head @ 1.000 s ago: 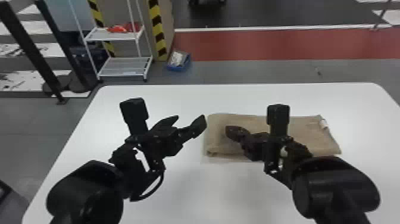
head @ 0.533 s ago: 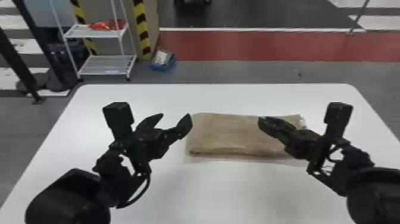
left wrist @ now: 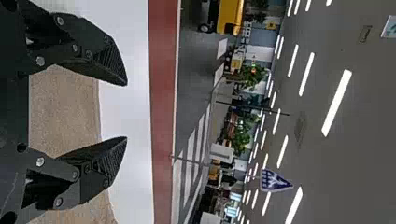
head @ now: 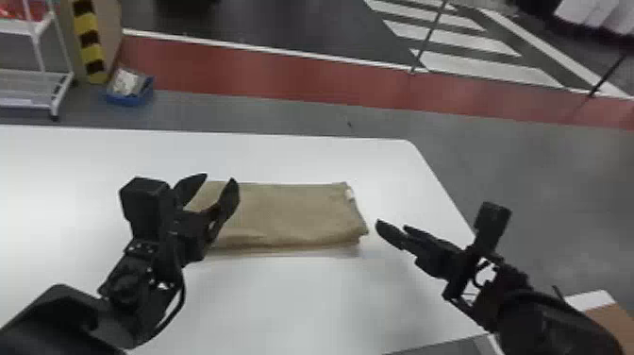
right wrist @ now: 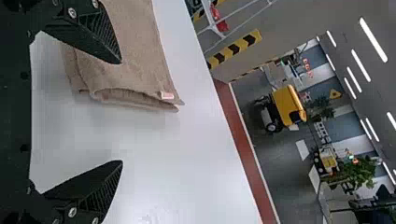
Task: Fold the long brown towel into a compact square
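Observation:
The brown towel (head: pixel 292 212) lies folded in a flat rectangle on the white table, a small pale tag at its right end. Over its left end my left gripper (head: pixel 219 181) stands open, holding nothing. To the right of the towel, apart from it, is my right gripper (head: pixel 391 229), open. In the left wrist view the left gripper (left wrist: pixel 126 111) has its fingers wide apart, with the towel (left wrist: pixel 65 112) behind them. In the right wrist view the right gripper (right wrist: pixel 122 112) is spread too, and the towel (right wrist: pixel 135 51) shows its layered, tagged end.
The white table (head: pixel 283 307) reaches well to the left of the towel, and its right edge runs beneath the right arm. Beyond it on the floor stand a white rack (head: pixel 33 80) and a blue bin (head: pixel 129 92). A brown-topped surface (head: pixel 613 321) is at the lower right.
The head view has swung to the right. My right gripper has moved from over the towel to beyond its right end. The left gripper now overlaps the towel's left end in the head view.

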`<state>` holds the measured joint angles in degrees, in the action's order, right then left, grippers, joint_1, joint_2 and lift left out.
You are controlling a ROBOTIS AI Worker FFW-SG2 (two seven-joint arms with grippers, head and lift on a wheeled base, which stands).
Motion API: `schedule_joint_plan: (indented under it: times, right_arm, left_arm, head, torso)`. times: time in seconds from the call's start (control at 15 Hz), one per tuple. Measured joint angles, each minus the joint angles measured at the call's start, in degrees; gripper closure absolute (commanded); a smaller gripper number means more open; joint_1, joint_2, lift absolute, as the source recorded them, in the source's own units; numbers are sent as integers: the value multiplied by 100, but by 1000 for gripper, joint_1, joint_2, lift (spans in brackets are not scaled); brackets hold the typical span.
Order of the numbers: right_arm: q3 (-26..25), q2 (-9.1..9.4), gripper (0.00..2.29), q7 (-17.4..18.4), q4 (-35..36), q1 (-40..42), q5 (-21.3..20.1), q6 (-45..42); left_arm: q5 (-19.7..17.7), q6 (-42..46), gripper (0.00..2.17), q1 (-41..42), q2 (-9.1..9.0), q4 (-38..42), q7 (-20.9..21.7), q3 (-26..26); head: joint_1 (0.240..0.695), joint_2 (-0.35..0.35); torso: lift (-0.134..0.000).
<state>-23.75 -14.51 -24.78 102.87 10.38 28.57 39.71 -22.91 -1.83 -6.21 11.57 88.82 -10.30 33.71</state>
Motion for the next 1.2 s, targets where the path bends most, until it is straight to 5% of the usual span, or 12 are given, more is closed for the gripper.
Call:
schedule_joint_plan:
  times: [0.27,0.53,0.87,1.2]
  right_arm:
    - [-135,-70,73,31,38,-4,-55,142]
    - [-99,-79,87,86,-155,-317,-168,315]
    - [295,-82,117,453,-601,-980,-372,735]
    - [722,-72,292,457,-990,-1644,-379,1269]
  left_arm:
    - [16,-168,2064,-154,-59,-219,-68,88]
    - [-16,-1433,2064,-321,-79,-206,-14,82]
    - [0,-1564,2061,-389,-121,-229,31,58]
    - [-36,-1858,2064,-390,-88,-226,128,-4]
  head:
    - [695,-350]
    - [695,-350]
    - [695,-350]
    - [695,-326]
  torso:
    - [-120]
    - [-120]
    - [-120]
    - [-120]
